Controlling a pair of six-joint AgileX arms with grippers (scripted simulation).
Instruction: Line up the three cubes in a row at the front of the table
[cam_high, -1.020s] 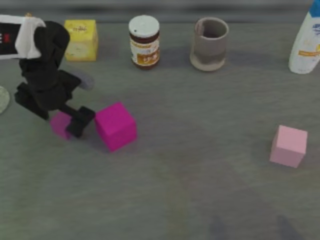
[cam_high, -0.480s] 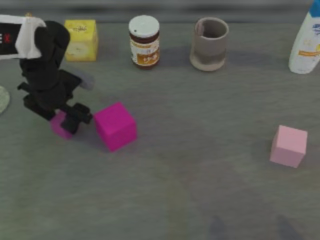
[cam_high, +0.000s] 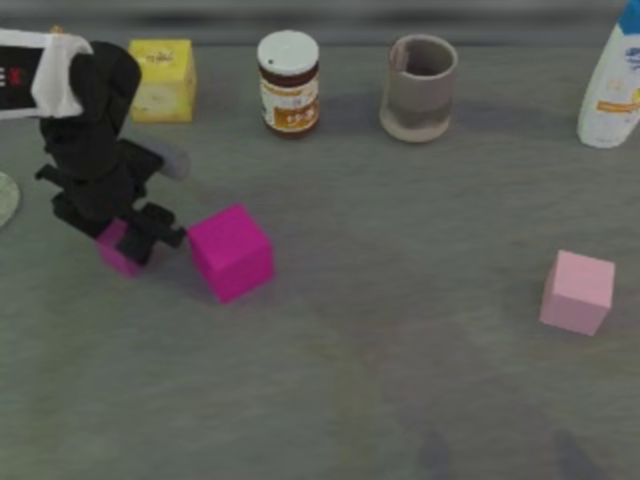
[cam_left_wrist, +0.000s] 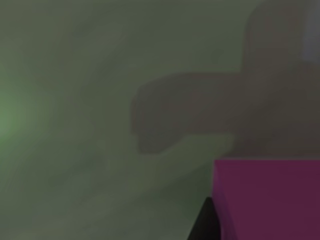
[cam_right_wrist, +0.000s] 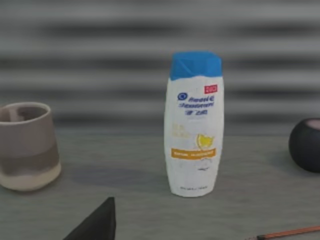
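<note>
Nearest the front edge of the table (cam_high: 400, 400), twd the right edge, sits the pale pink cube (cam_high: 578, 291), alone, well apart from the other two.

Further back, on the left half: the bright magenta cube (cam_high: 231, 251), turned at an angle to the table edges. Just beside it, twd the left edge, my left gripper (cam_high: 128, 232) is down over the small purple-magenta cube (cam_high: 113, 250), fingers either side of it & closed on it. Only part of that cube shows past the fingers from above. Can't tell whether it's touching the table or lifted off it. In the left wrist view a magenta block face (cam_left_wrist: 267, 200) fills one corner w/ grey tabletop behind it.

Along the back edge, left to right: yellow printed box (cam_high: 162, 79), brown jar w/ white lid (cam_high: 289, 82), grey-brown mug (cam_high: 419, 87), white shampoo bottle w/ blue cap (cam_high: 613, 85) at the right edge. A pale round thing (cam_high: 5, 198) is cut off by the left edge.

My right gripper isn't in the top view; the right wrist view faces the bottle (cam_right_wrist: 194, 125) and mug (cam_right_wrist: 26, 146), w/ a dark round object (cam_right_wrist: 306, 145) and a thin orange stick (cam_right_wrist: 290, 232) nearby.
</note>
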